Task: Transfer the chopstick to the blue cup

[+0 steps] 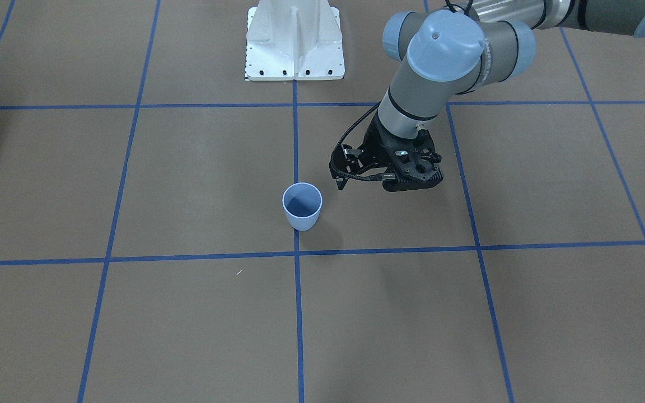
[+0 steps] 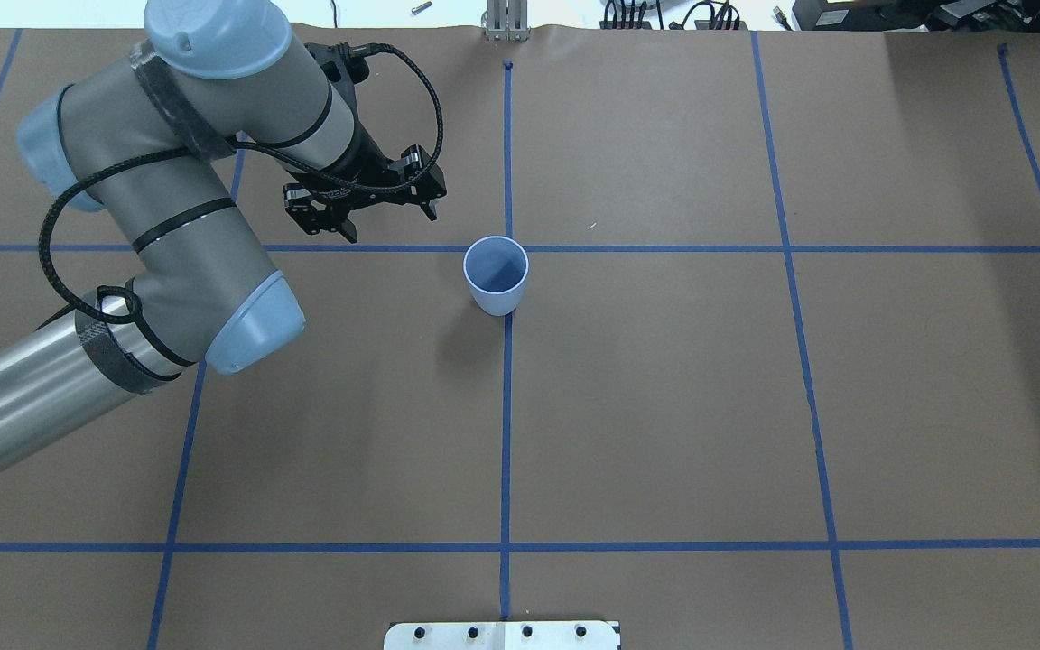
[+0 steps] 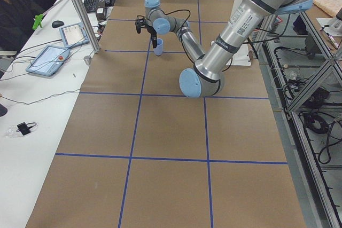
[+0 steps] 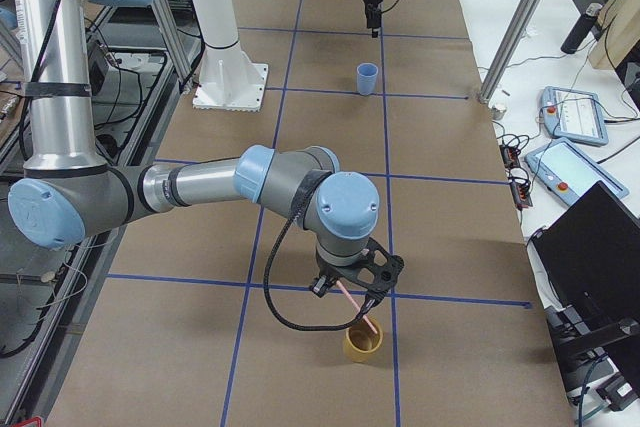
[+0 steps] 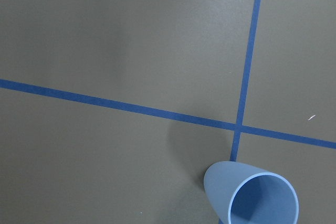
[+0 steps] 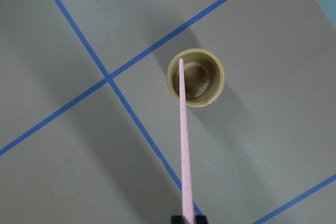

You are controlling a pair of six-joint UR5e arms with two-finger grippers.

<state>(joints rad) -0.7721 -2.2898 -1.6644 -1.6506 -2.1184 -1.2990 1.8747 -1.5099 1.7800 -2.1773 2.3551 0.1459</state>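
item: chopstick point(image 6: 182, 140), pinched in right gripper point(image 6: 189, 219), tip at tan cup point(image 6: 205, 92), well apart from blue cup point(image 2: 496, 273). left gripper point(image 2: 386, 219) beside blue cup, fingers wide, empty. your risk: the stick's long free end may swing in transit, clip the rim and topple the blue cup.

In the right wrist view the chopstick point(image 6: 183, 145) runs off the edge at 6 o'clock, where only a dark sliver of the right gripper point(image 6: 189, 220) shows. Whether the stick's tip sits inside the yellow cup point(image 6: 221, 80) or just above its rim, I cannot tell. The left wrist view cuts off the blue cup point(image 5: 252, 198) at 5 o'clock. From the front, the left gripper point(image 1: 389, 178) shows one of its fingertips at the left end of its black body.
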